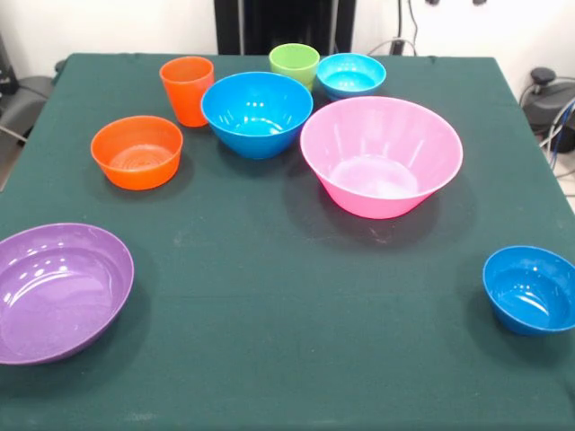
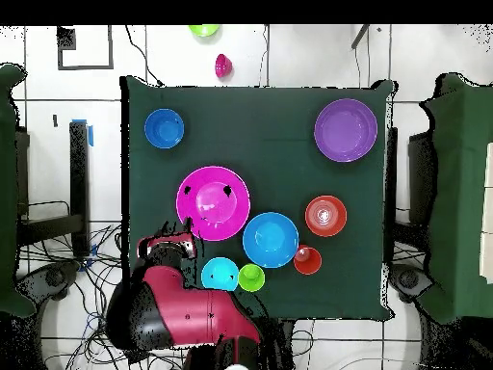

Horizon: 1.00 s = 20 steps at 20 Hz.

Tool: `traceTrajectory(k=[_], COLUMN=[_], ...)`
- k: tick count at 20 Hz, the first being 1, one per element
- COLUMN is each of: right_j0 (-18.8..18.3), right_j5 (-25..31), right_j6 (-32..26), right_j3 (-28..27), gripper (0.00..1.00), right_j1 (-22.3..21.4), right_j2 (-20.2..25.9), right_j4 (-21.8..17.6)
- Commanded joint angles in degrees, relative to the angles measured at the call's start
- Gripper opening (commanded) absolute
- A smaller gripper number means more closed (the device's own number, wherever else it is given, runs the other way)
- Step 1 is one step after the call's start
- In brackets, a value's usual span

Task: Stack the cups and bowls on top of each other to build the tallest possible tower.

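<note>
All the bowls and cups stand apart on the green table (image 1: 269, 296); nothing is stacked. The huge pink bowl (image 1: 381, 154) (image 2: 212, 202) is in the middle. The medium blue bowl (image 1: 257, 113) (image 2: 271, 239) is beside it. The orange bowl (image 1: 137, 151) (image 2: 325, 216) and the orange cup (image 1: 187, 90) (image 2: 307, 260) are close together. The green cup (image 1: 294, 63) (image 2: 251, 277) touches the cyan bowl (image 1: 350, 74) (image 2: 220, 274). The purple bowl (image 1: 61, 291) (image 2: 345, 129) and the dark blue bowl (image 1: 530, 288) (image 2: 164, 128) sit at two corners along the same side. The gripper (image 2: 166, 245) shows in the overhead view, and just its fingertips at the top edge of the front view, drawn back at the table's edge beside the pink bowl.
The red and black arm (image 2: 188, 313) reaches in over the table's near edge. A small green thing (image 2: 203, 31) and a magenta thing (image 2: 221, 66) lie on the floor past the table's far side. Cables lie on the floor by the base.
</note>
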Motion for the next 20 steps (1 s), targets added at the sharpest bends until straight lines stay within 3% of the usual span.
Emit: traceTrajectory(k=[1, 6, 10, 13, 15, 17, 18, 20], right_j0=[0.03, 0.60, -1.79, -3.03, -1.46, 0.54, 0.42, -1.34], right_j5=[-10.40, -9.74, -3.77, 6.43, 18.30, 26.86, 28.89, 27.66], right_j6=[10.47, 9.48, 7.75, 5.71, 3.70, 3.00, 3.29, 3.76], right_j3=[4.43, 1.56, -2.33, -3.60, -4.68, -6.78, -7.25, -6.69], gripper=[1.00, 1.00, 1.00, 1.00, 1.00, 1.00, 1.00, 1.00], right_j1=[14.28, 17.15, 17.78, 11.61, 3.68, -0.37, -1.21, -0.99], right_j2=[0.08, -1.25, 1.20, 3.04, 1.86, -0.18, 0.05, 2.08], right_j4=[-7.27, -6.19, -6.30, -4.46, -1.57, -0.45, -0.67, -1.81])
